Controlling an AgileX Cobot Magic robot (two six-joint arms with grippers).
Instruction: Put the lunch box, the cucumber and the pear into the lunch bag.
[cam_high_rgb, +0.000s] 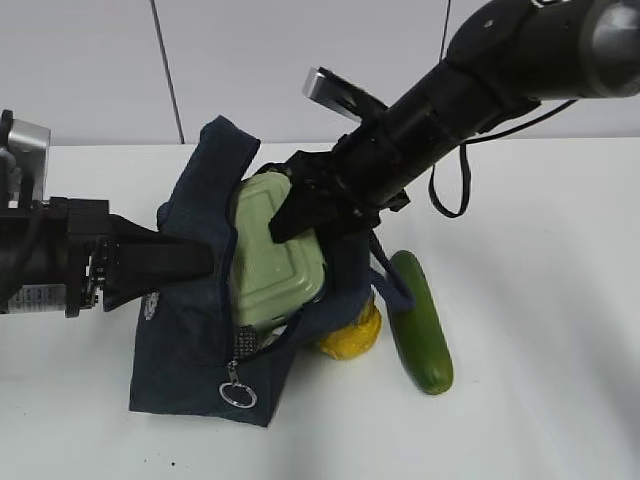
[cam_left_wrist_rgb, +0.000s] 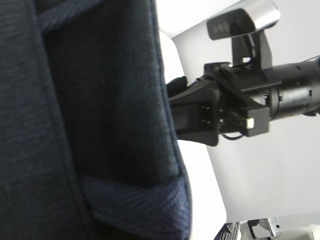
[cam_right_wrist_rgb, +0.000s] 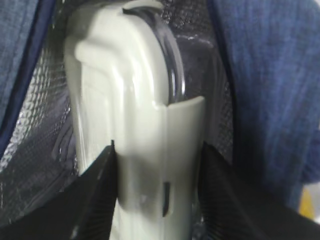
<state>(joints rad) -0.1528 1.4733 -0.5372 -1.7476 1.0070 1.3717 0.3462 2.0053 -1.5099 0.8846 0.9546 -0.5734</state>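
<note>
Lunch bag (cam_high_rgb: 190, 350) lies on the white table (cam_high_rgb: 540, 300), mouth held open toward the right. Left gripper (cam_high_rgb: 205, 262) comes in from the left, fingers pressed together on the bag's near-left fabric edge, pinching it; in the left wrist view only navy cloth (cam_left_wrist_rgb: 90, 120) fills the foreground.

Right gripper (cam_high_rgb: 300, 215) reaches down from the far right, fingers (cam_right_wrist_rgb: 95, 185) spread about halfway and clamped on both sides of the lunch box (cam_high_rgb: 270, 250). Box stands on edge, pale green lid facing out, partly inside the bag's mouth against the silver lining (cam_right_wrist_rgb: 40, 125).

Pear (cam_high_rgb: 352, 335) sits on the table just right of the bag, touching its edge. Cucumber (cam_high_rgb: 420, 320) lies just right of the pear, running near to far. Zipper ring pull (cam_high_rgb: 238, 394) hangs at the bag's near edge.
</note>
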